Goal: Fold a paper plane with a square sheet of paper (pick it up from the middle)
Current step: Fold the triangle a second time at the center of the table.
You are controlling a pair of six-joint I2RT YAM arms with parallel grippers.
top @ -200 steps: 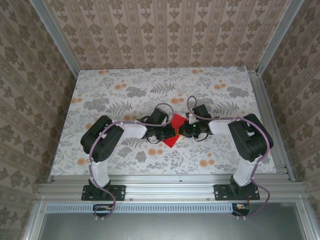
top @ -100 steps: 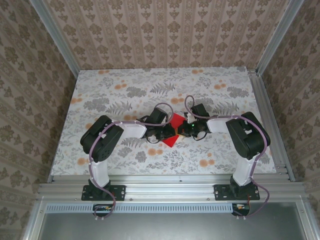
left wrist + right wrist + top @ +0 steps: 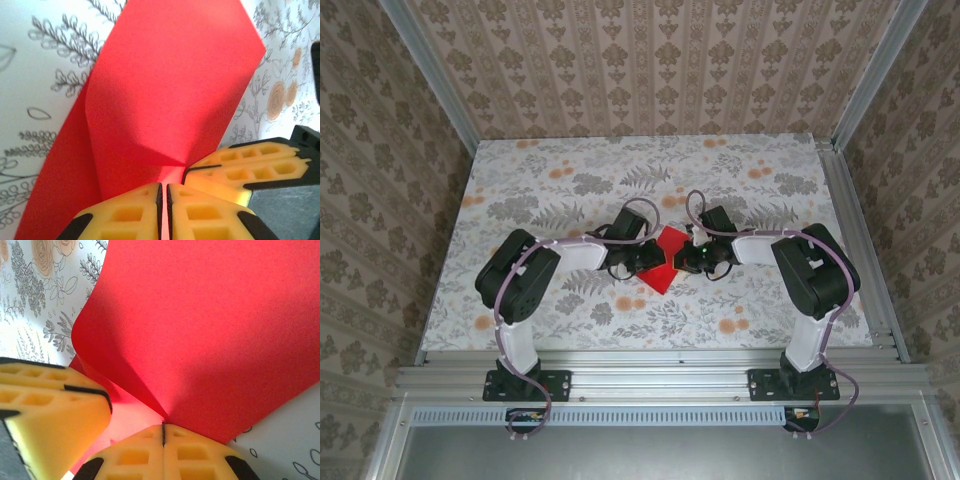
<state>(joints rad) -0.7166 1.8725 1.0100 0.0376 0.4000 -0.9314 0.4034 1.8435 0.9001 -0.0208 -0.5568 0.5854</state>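
Pinching red square sheet of paper [image 3: 663, 272] at middle of table [image 3: 570, 180]. Left gripper [image 3: 164, 187] slightly open by it at 9 o'clock, right gripper [image 3: 163, 426] clamped on it from 3 o'clock. Sheet bowed between them, soft fold only. Tip imo: line edges up before pressing crease, move both arms together, no yanking, thin paper probably tears.

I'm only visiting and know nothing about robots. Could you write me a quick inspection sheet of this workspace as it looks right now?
Surface: floral-patterned table, flat, no spills seen.
Job's things: red sheet of paper at the table's middle, bent up into a curve rather than lying flat.
Clutter: nothing seen.
Hands: left hand is slightly open and right hand is shut on the paper, close beside each other.
Cables: lilac cables run along both arms and loop above the wrists; no snag seen.
Surroundings: wallpapered walls on three sides, metal rail at the near edge.
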